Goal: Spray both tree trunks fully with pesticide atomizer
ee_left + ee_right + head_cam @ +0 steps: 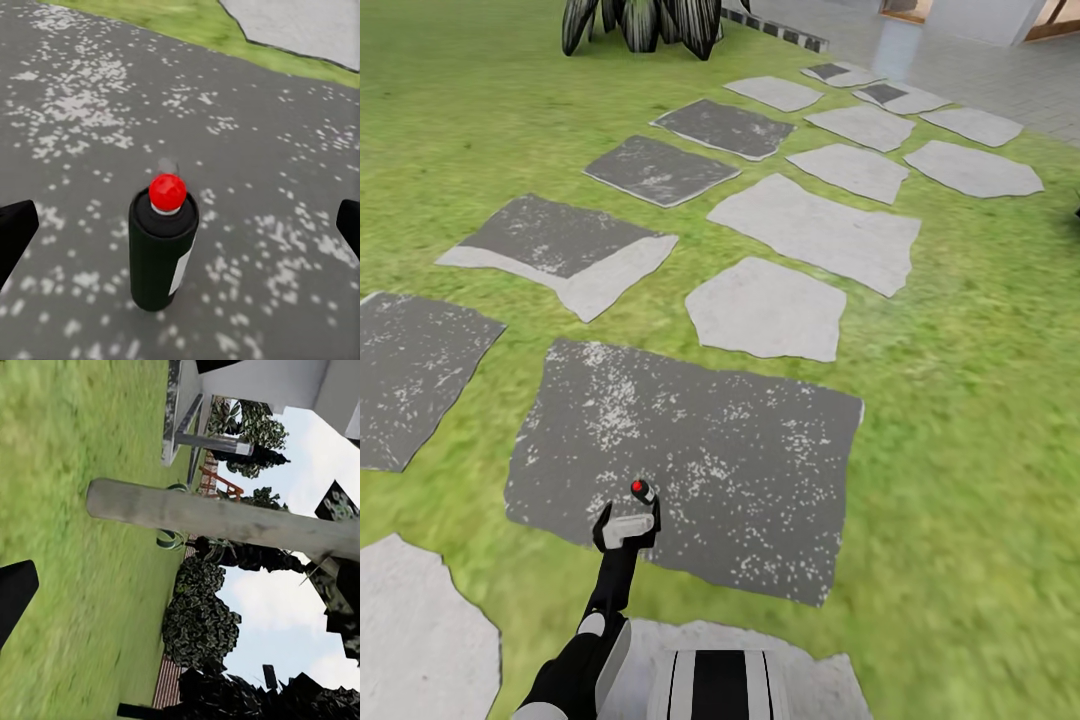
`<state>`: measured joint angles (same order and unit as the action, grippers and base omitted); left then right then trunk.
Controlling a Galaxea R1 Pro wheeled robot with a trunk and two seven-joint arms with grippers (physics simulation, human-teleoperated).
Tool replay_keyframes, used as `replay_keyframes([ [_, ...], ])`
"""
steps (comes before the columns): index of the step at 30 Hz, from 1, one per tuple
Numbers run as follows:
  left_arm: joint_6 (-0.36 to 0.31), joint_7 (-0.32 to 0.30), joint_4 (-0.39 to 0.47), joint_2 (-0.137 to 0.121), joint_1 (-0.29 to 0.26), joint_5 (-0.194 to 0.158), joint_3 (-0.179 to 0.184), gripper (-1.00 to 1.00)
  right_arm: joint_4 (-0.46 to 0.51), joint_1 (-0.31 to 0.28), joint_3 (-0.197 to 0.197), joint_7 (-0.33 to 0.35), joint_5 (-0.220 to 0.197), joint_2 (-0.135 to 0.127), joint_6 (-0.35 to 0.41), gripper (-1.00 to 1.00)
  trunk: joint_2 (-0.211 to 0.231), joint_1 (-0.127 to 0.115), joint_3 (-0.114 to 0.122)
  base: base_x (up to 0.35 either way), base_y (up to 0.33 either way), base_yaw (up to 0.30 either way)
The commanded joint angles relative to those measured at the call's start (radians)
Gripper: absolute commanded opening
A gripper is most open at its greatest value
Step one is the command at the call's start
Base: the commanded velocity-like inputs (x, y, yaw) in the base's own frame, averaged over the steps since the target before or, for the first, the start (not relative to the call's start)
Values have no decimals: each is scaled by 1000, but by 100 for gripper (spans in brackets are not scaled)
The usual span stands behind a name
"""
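Green grass point(960, 420) with flat grey stones makes up the garden floor. On one big dark stone point(740, 470) stands the spray bottle point(163, 251), upright, with a red dot on top and a bit of white label on its side. It is down on the stone because nobody has picked it up yet.

The left end effector point(628, 528) is held low, just beside the bottle, and its two black fingers point(15, 229) are spread wide with the bottle in the gap between them, not touching it. It looks set this way so it can close on the bottle next.

The right wrist view looks out at a pale tree trunk point(225, 519), more grass and some dark bushes point(199, 622). One black finger point(13, 596) of the right end effector shows at the edge, and another dark bit sits at the far edge, so it looks spread, with nothing in it. That arm seems to be just waiting.

Far off, a plant with striped leaves point(645, 22) grows by the path.
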<state>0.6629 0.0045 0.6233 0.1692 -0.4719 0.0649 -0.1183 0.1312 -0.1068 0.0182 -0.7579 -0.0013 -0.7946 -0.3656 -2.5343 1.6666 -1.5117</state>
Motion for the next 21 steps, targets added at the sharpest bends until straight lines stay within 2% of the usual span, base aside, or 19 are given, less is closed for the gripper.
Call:
replay_keyframes([
  [1,3,0,-1,1,-1,7,-5,100,-1,-1,2,0,0,0,-5,100,0,0,-1,51,0,0],
  [9,3,0,-2,1,-1,7,-5,100,-1,-1,2,0,1,0,-6,100,0,0,-1,112,0,0],
  [17,3,1,-2,1,-1,7,-5,100,-1,-1,2,0,2,0,-5,100,0,0,-1,15,0,0],
  [21,3,0,-2,1,-1,7,-5,100,-1,-1,2,0,3,0,-5,100,-1,1,-8,2,0,0],
])
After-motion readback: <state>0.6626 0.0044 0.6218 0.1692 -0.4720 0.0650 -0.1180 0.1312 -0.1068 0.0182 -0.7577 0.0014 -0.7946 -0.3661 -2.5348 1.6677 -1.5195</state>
